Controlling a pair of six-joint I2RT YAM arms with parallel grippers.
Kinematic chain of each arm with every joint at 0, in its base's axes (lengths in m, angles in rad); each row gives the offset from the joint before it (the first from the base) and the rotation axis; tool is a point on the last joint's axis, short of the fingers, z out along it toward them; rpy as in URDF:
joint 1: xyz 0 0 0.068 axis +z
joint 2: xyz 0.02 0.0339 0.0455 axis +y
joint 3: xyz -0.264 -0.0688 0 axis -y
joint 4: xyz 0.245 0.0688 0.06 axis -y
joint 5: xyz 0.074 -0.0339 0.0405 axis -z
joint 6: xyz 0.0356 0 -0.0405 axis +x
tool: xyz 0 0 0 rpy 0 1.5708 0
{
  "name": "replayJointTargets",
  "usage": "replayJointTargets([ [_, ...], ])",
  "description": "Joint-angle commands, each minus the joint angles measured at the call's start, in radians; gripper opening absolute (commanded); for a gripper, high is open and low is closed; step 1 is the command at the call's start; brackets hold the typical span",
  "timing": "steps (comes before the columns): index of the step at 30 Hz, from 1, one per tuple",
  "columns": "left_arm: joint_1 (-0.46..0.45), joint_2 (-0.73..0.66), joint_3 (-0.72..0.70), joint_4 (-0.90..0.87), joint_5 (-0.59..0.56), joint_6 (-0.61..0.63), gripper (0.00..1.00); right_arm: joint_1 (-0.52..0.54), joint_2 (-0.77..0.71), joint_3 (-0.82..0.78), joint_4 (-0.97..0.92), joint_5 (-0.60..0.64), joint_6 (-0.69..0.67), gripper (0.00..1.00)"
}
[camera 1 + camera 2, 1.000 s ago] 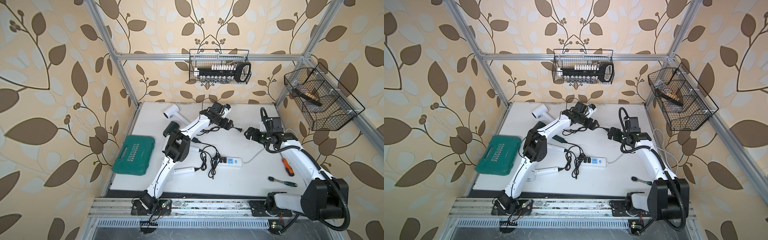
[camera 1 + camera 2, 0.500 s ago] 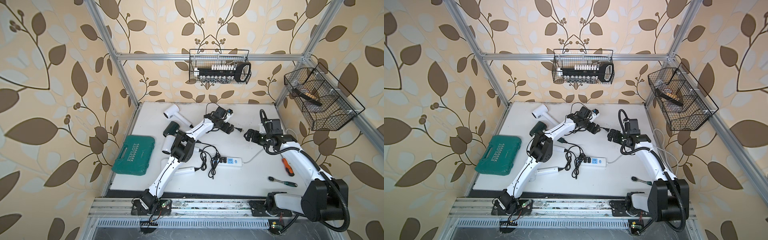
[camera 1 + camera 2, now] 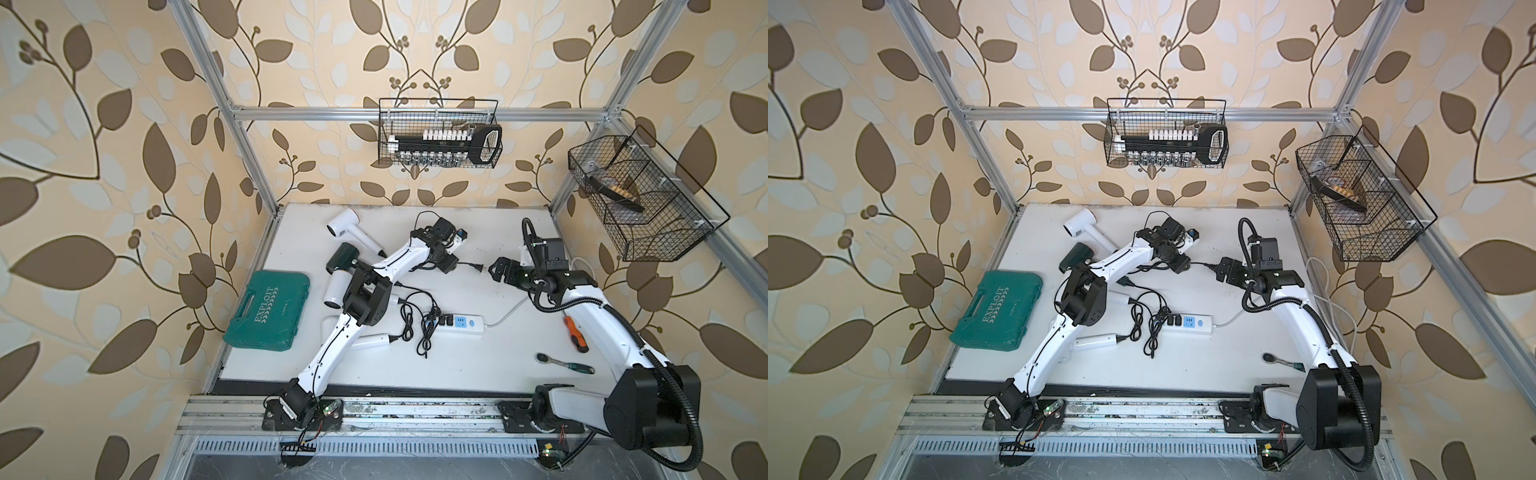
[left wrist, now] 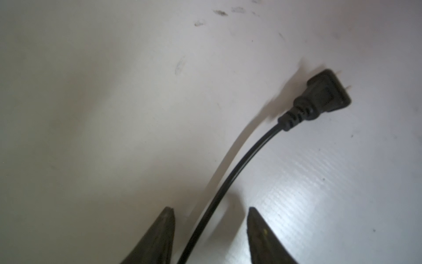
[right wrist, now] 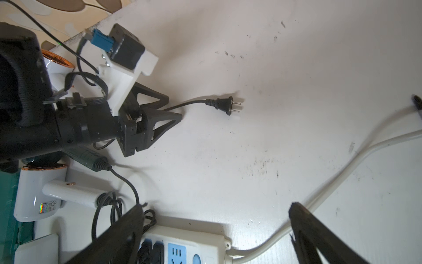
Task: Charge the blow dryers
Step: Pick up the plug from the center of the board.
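- Nearest me, the aluminium rail (image 3: pixel 415 409) carries both arm bases along the front edge of the white table (image 3: pixel 457 374).
- At the front right of the table lie a ratchet (image 3: pixel 561 362) and an orange screwdriver (image 3: pixel 575 334), slightly apart.
- Mid-table sits the white power strip (image 3: pixel 457 324). Black plugs fill the sockets at its dryer end, and tangled cords lie beside them.
- A shut green tool case (image 3: pixel 268 309) lies on the table along its left edge.
- The blow dryers (image 3: pixel 334 291) cluster on the left half. One white handle shows near the front, a second white one is by the left arm's elbow, the dark green dryer (image 3: pixel 343 257) is behind that, and the last white one is near the back edge.
- My left gripper (image 4: pixel 210 209) is low over the scuffed surface with its jaws partway apart. A black cord (image 4: pixel 239 164) runs between them unpinched, and its plug (image 4: pixel 324 96) lies on the table just beyond the tips.
- My right gripper (image 5: pixel 217 208) faces that plug from nearby, spread wide and holding nothing.
- Farthest off, leaf-patterned wallpaper (image 3: pixel 124 124) lines the walls. A wire basket (image 3: pixel 440 133) of sockets hangs on the back frame bar, and a second basket (image 3: pixel 644 208) hangs on the right.
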Motion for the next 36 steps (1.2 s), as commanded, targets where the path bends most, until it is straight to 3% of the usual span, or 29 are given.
replayJointTargets([
  [1,-0.002,-0.042,-0.024,-0.073,-0.025,0.046,0.32,0.0,-0.024,-0.013,-0.009,0.001,-0.016,0.98],
  [3,-0.001,-0.047,-0.033,-0.074,-0.034,0.06,0.2,0.0,-0.024,-0.016,-0.009,-0.003,-0.014,0.98],
  [9,-0.002,-0.067,-0.035,-0.06,-0.071,0.072,0.0,0.0,-0.026,-0.025,-0.011,-0.008,-0.016,0.98],
  [19,-0.002,-0.251,-0.129,0.034,-0.135,0.096,0.0,0.0,-0.046,-0.02,-0.036,0.01,-0.026,0.98],
  [25,-0.003,-0.357,-0.159,-0.01,-0.121,0.161,0.0,0.008,-0.043,-0.009,-0.056,0.007,-0.043,0.98],
  [32,-0.002,-0.511,-0.308,-0.06,-0.106,0.281,0.0,0.166,-0.029,0.017,-0.086,0.161,-0.164,0.94],
  [36,-0.002,-0.612,-0.385,-0.08,-0.042,0.318,0.0,0.257,-0.033,0.004,-0.044,0.22,-0.264,0.89],
])
